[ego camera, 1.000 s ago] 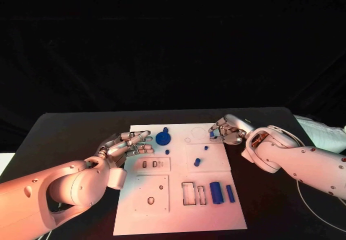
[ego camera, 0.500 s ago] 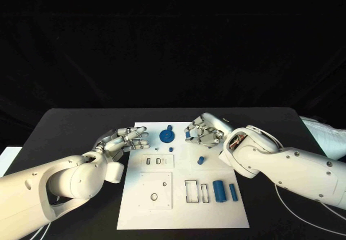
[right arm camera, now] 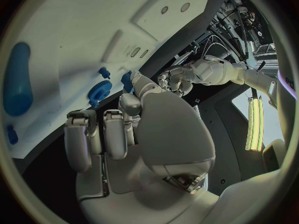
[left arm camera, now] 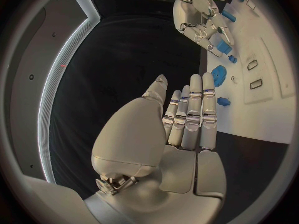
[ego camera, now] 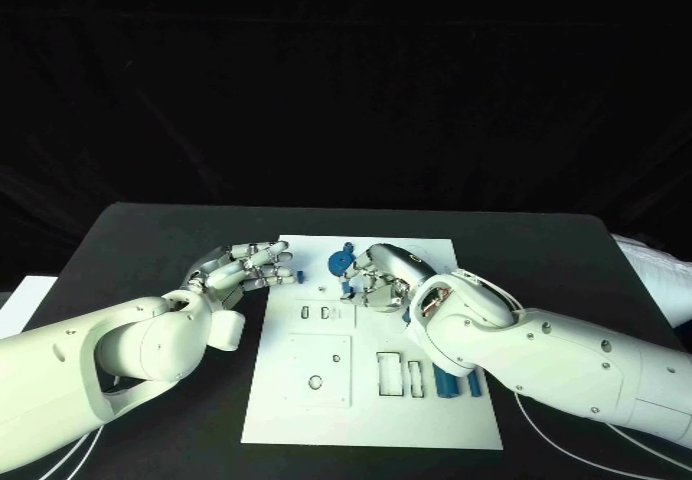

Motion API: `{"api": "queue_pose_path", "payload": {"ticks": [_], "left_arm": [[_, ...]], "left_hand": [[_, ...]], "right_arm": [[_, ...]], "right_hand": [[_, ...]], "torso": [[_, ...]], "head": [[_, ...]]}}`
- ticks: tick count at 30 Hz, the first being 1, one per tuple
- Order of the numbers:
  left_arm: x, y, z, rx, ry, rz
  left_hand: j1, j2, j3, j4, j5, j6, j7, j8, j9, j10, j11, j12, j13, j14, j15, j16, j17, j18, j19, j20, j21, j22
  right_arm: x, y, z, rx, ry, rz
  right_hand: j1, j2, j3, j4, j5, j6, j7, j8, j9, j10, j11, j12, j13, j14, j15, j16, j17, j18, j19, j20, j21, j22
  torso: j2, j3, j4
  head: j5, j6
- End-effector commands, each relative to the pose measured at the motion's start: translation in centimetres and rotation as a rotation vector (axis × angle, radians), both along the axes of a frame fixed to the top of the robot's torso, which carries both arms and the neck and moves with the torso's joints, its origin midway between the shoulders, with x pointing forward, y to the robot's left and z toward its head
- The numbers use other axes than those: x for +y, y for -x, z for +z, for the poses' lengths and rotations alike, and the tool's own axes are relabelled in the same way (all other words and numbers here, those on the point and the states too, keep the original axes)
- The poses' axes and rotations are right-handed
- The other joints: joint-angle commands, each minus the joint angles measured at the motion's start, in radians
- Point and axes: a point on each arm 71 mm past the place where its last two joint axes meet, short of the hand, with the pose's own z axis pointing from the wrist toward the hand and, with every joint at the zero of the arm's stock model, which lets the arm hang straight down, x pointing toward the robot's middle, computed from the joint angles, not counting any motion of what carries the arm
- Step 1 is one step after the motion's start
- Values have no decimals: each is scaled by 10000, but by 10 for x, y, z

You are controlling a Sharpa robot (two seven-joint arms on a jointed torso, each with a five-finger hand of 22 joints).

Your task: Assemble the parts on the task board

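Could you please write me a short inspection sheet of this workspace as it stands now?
Surface: black table, with the white task board lying in its middle.
Job's things: blue gear near the board's far edge; small blue pieces near the right arm; empty slots toward the near end.
Clutter: nothing seen.
Hands: left hand hovers at the board's left edge, fingers spread, holding nothing; right hand is over the board beside the gear, fingers curled; whether it holds a piece cannot be told.
Cables: thin white cables on the table under the right arm.
Surroundings: dark backdrop behind the table.
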Motion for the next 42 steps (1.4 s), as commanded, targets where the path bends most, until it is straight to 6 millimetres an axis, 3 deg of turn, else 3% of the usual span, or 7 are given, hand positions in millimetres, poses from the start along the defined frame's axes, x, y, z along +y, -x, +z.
{"api": "queue_pose_path", "payload": {"ticks": [1,4,9,19,26,32,42], "left_arm": [[-2,1,3,-198,203,-192],[-3,1,3,-195,201,-200],[-4,0,4,-217,213,-219],[-5,0,5,-220,279,-340],[-6,0,5,-209,284,-360],[-6,0,4,-196,282,-368],[-6,0,4,-177,279,-378]], "left_hand": [[31,92,4,-66,-19,-38,7,-47,-13,-20,16,-37,-15,-68,-31,-54,17,83,-65,-15,63,14],[31,94,6,-70,-19,-39,10,-48,-13,-21,18,-40,-15,-79,-28,-63,19,81,-74,-13,62,14],[34,101,12,-75,-18,-39,13,-50,-12,-23,21,-44,-15,-91,-24,-74,22,80,-86,-11,61,14],[34,101,12,-75,-18,-39,13,-50,-12,-23,21,-44,-15,-91,-24,-74,22,80,-86,-11,61,14],[29,104,14,-77,-19,-42,17,-53,-12,-25,25,-49,-15,-104,-19,-86,25,77,-99,-8,59,13],[29,104,14,-77,-19,-42,17,-53,-12,-25,25,-49,-15,-104,-19,-86,25,77,-99,-8,59,13],[29,104,14,-77,-19,-42,17,-53,-12,-25,25,-49,-15,-104,-19,-86,25,77,-99,-8,59,13]], "right_arm": [[5,1,-4,-144,447,-205],[11,5,-10,62,547,-117],[18,8,-19,494,740,-100],[23,11,-26,855,914,-63],[24,12,-30,1237,1081,101],[21,11,-33,1427,1417,94],[20,10,-34,1337,1626,-10]], "right_hand": [[-72,58,14,-8,34,188,-208,115,181,-26,-3,-7,-200,666,-25,-62,849,-159,404,-34,-17,1760],[-115,35,11,-11,94,180,-207,108,179,-31,-2,-27,-211,663,-23,-79,827,-153,388,-31,-27,1738],[-174,-7,-1,-15,144,168,-198,97,176,-40,4,-50,-222,656,-20,-107,788,-141,354,-28,-49,1691],[-232,-44,-17,-12,169,156,-192,87,173,-47,10,-70,-231,654,-16,-122,771,-135,335,-25,-61,1665],[-413,-197,-109,2,281,122,-171,54,161,-61,25,-104,-244,653,-3,-146,746,-126,312,-15,-79,1632],[-652,-474,-290,36,537,-73,-81,-74,109,-344,93,-788,-656,616,46,-273,582,-89,200,18,-156,1480],[-782,-652,-419,54,583,-308,16,-220,48,-486,168,-1149,-893,599,105,-345,502,-70,139,68,-203,1396]], "torso": [[14,17,-11],[5,13,0],[14,24,-34],[4,29,-15],[9,32,-24],[7,31,-22],[5,28,-15]], "head": [[40,-39],[-10,-89],[91,-127],[111,-197],[151,-244],[163,-273],[170,-310]]}}
